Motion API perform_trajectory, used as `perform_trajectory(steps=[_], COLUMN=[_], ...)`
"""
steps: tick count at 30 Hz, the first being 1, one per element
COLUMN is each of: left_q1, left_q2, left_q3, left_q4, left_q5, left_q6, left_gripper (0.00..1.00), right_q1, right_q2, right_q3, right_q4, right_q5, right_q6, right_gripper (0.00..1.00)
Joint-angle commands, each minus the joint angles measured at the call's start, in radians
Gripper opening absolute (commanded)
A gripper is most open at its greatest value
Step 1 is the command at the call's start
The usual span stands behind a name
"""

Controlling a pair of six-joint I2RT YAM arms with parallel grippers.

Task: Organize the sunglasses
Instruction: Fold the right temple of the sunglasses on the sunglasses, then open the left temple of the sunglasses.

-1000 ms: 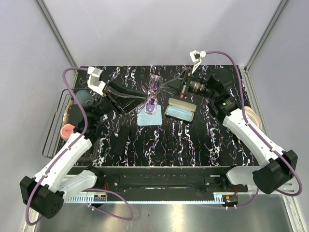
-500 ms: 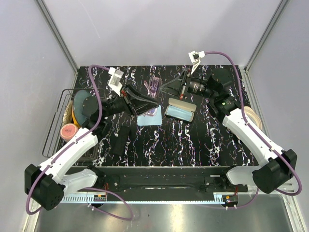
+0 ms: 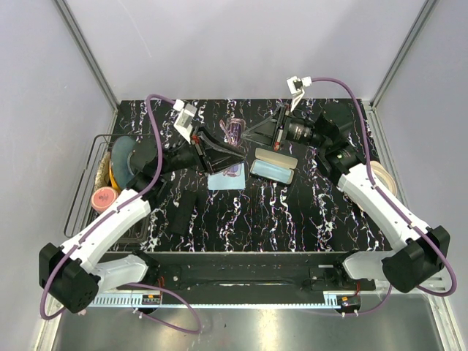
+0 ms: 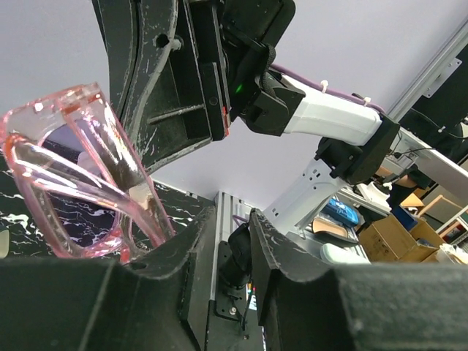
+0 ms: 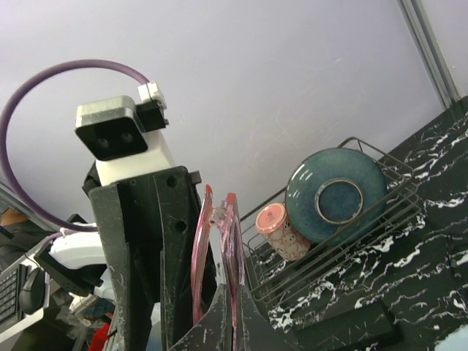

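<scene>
The right gripper [image 5: 232, 307] pinches the pink sunglasses [image 3: 234, 130], aloft at upper centre of the top view. The left gripper [image 4: 230, 219], jaws slightly parted and empty, flanks them on the left. The open case [image 3: 273, 167] lies lengthwise below-right, likely nearer the right arm.

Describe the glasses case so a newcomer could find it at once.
On the black marbled table, look near the middle, just right of the light blue cloth. The glasses case lies open there: a rigid oblong with a cream rim and pale blue lining, unlike the flat square cloth.
</scene>
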Motion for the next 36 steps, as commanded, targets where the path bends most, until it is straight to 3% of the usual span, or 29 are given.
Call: perform_trajectory(steps=[1, 5, 8, 14, 22, 29, 36], left_q1=[0.001, 0.001, 0.002, 0.013, 0.013, -0.013, -0.031], left_q2=[0.008, -0.041, -0.086, -0.109, -0.071, 0.011, 0.055], left_q3=[0.053, 0.082, 0.108, 0.139, 0.053, 0.065, 0.08], left_q4=[-0.067, -0.22, -0.341, -0.589, -0.541, -0.515, -0.536], left_q5=[-0.033, -0.117, -0.206, -0.447, -0.354, -0.28, -0.316], left_q6=[0.069, 0.147, 0.204, 0.241, 0.254, 0.267, 0.278], left_gripper=[0.37, 0.6, 0.69, 0.73, 0.84, 0.86, 0.67], right_q1=[0.013, 0.012, 0.012, 0.013, 0.013, 0.013, 0.013], right_q2=[-0.025, -0.023, -0.016, 0.004, 0.004, 0.006, 0.007], right_q3=[0.05, 0.072, 0.072, 0.083, 0.1, 0.08, 0.074], right_q4=[-0.076, -0.275, -0.349, -0.46, -0.511, -0.511, -0.477], right_q5=[-0.013, 0.137, 0.219, 0.331, 0.339, 0.334, 0.326], right_q6=[-0.026, -0.188, -0.247, -0.334, -0.283, -0.206, -0.143], right_gripper=[0.0, 0.0, 0.0, 0.0, 0.0, 0.0, 0.0])
